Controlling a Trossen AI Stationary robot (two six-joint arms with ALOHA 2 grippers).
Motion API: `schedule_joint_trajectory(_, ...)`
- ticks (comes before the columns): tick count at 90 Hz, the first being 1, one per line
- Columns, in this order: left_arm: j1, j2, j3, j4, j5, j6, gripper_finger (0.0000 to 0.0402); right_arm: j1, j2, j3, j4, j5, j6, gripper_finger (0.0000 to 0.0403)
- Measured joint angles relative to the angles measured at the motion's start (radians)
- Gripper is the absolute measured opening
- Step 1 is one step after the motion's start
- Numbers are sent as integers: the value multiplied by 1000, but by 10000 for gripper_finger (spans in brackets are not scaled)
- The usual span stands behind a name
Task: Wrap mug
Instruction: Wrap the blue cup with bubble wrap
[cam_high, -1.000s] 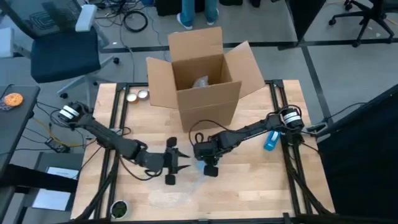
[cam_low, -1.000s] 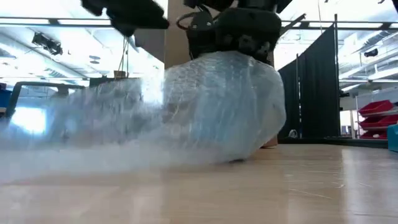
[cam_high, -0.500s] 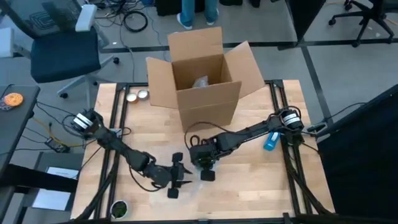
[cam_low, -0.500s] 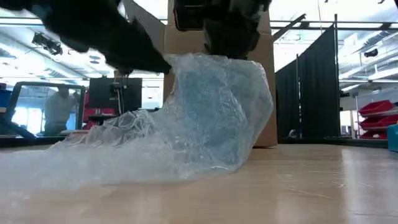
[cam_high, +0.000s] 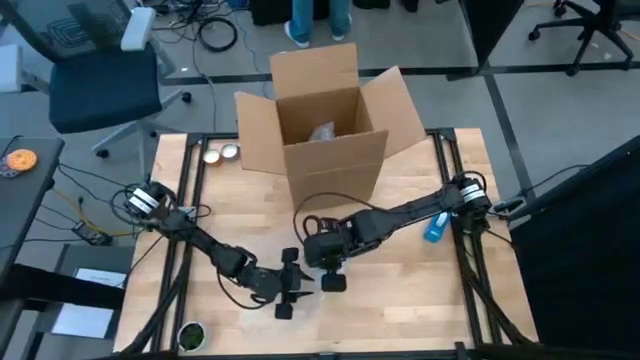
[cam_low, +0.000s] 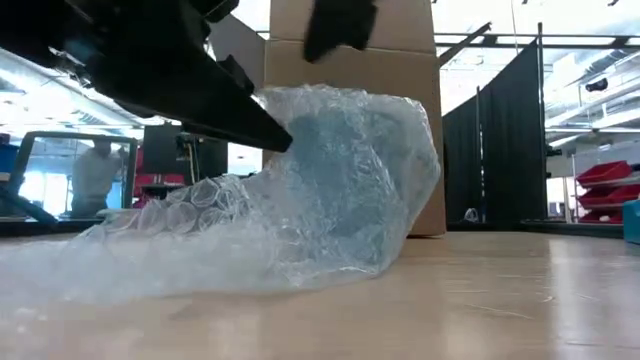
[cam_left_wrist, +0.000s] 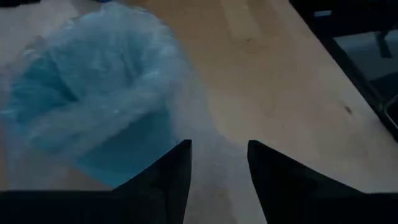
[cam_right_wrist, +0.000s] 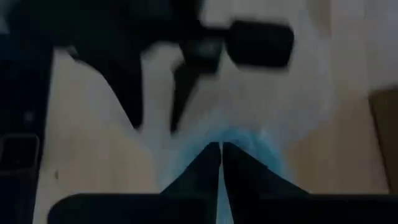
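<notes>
A blue mug (cam_left_wrist: 74, 118) is seen bundled in clear bubble wrap (cam_low: 300, 200) near the middle of the wooden bench (cam_high: 400, 290), in front of an open cardboard box (cam_high: 325, 120). In the low view the wrap is shown humped over the mug on one side and trailing flat across the bench on the other, so the wrapping is judged to be partly done, with a loose tail left to fold. The left hand (cam_left_wrist: 217, 162) is held just beside the bundle, its two fingers narrowly apart with the trailing sheet lying between or under them; whether the sheet is actually pinched cannot be told. The right hand (cam_right_wrist: 221, 165) is poised directly above the mug, its fingers brought nearly together with nothing clearly gripped between them. For the step in hand to be done well, the bundle would best be steadied from above by the right hand while the loose tail is drawn over and tucked snugly by the left, so that the mug is not rolled or tipped and the wrap is not allowed to spring open. A blue bottle-like object (cam_high: 436, 226) is seen lying by the right arm, two small round lids (cam_high: 221, 153) beside the box, and a person (cam_low: 95, 175) is visible in the room beyond.
</notes>
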Motion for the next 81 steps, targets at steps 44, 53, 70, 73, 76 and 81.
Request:
schedule_joint_trajectory(44, -4, 0, 0, -4, -1, 4, 143, 0, 17, -102, 247, -115, -20, 0)
schedule_joint_trajectory(53, -4, 0, 0, -5, -1, 4, 143, 6, 17, -102, 270, -93, -59, 0)
schedule_joint_trajectory(70, -10, -2, 0, -6, -1, 4, 143, -1, 17, -107, 258, -72, -64, 0)
schedule_joint_trajectory(73, -11, -4, 0, -8, -1, 6, 143, -2, 17, -115, 261, -74, -61, 0)
schedule_joint_trajectory(76, -14, -6, 0, -12, -1, 6, 143, -4, 16, -123, 256, -76, -51, 0)
schedule_joint_trajectory(81, -18, -13, 0, -30, -4, 7, 143, -8, 16, -139, 242, -76, -30, 0)
